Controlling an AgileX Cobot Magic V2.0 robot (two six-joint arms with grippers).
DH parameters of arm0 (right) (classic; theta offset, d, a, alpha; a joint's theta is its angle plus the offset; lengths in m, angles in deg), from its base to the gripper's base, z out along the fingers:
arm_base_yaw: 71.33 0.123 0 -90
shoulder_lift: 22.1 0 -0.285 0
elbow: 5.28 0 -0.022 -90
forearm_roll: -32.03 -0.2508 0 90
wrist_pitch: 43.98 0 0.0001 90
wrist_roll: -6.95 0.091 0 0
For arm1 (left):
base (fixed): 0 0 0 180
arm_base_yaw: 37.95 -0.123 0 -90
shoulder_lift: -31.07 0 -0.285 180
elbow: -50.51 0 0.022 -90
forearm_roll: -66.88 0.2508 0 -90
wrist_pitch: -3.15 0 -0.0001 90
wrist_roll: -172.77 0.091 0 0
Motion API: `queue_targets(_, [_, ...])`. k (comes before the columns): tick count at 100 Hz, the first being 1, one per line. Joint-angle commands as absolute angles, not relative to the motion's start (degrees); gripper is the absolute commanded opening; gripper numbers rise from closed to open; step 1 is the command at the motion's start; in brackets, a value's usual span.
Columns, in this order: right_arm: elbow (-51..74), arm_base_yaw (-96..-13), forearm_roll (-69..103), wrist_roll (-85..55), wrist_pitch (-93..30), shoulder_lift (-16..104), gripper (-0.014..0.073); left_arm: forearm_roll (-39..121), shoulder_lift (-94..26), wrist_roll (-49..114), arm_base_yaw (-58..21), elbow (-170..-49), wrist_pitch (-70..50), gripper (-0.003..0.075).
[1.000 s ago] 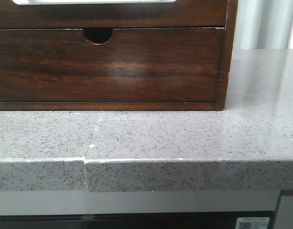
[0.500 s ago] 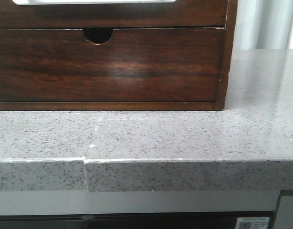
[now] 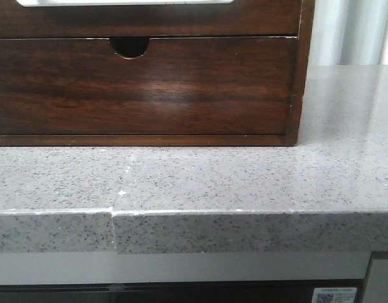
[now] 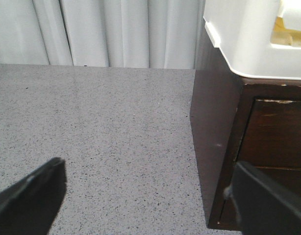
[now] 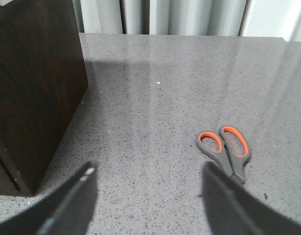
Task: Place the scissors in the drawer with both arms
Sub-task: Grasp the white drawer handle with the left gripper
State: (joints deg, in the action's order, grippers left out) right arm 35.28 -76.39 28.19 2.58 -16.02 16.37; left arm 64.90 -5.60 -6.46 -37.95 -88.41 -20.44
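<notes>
Scissors (image 5: 226,151) lie flat on the grey worktop (image 5: 155,112), grey handles with orange loops, blades probably hidden behind the right end effector (image 5: 150,200), which is spread and empty. Left end effector (image 4: 150,200) also spread, empty, beside the dark cabinet (image 4: 214,147); drawer (image 3: 143,19) closed.

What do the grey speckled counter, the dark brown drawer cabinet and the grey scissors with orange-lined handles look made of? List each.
Grey speckled counter: likely polished stone or quartz composite; fine flecks, soft sheen.
Dark brown drawer cabinet: apparently wood with glossy varnish; visible grain, bright reflection.
Grey scissors with orange-lined handles: handles look like matte plastic; blades hidden.
</notes>
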Motion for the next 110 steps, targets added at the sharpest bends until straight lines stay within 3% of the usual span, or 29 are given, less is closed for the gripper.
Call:
queue_targets(1, [33.2, -76.7, 28.6, 2.3, -20.3, 17.0, 0.0535, 64.9, -6.2, -6.9, -37.9, -90.4, -16.6, 0.0690])
queue_targets(22, [33.2, -76.7, 28.6, 2.3, -20.3, 17.0, 0.0534, 63.0, -6.2, -6.9, -37.9, -90.4, -16.5, 0.0640])
queue_targets(48, [33.2, -76.7, 28.0, 2.3, -20.2, 17.0, 0.0534, 34.5, -7.9, -6.9, -34.9, -90.4, -16.4, 0.0571])
queue_targets(82, [33.2, -76.7, 25.0, 2.3, -20.2, 17.0, 0.0534, 11.6, -18.9, -6.0, -28.9, -90.4, -20.6, 0.0475])
queue_targets(110, [33.2, -76.7, 25.0, 2.3, -20.2, 17.0, 0.0534, -13.9, -28.7, 14.6, -24.2, -91.1, -23.5, 0.0459])
